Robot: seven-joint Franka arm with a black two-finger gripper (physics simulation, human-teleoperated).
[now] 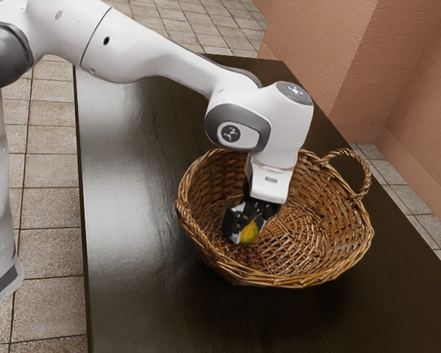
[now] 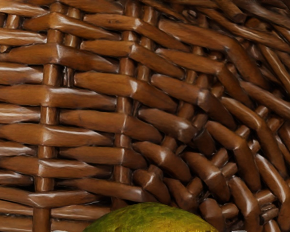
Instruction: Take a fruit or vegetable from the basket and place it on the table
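Basically, grn-ylw fruit [image 1: 249,234] at btm of pincer [image 1: 244,226]

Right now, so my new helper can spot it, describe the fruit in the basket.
On the dark table stands a brown wicker basket with a looped handle. Inside, at the black jaws, is the rounded fruit, its green-and-yellow skin standing out from the brown weave.

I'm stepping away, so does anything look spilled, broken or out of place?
Nothing stands out: the basket sits upright on the table, its visible weave looks whole, and the fruit inside shows no obvious damage.
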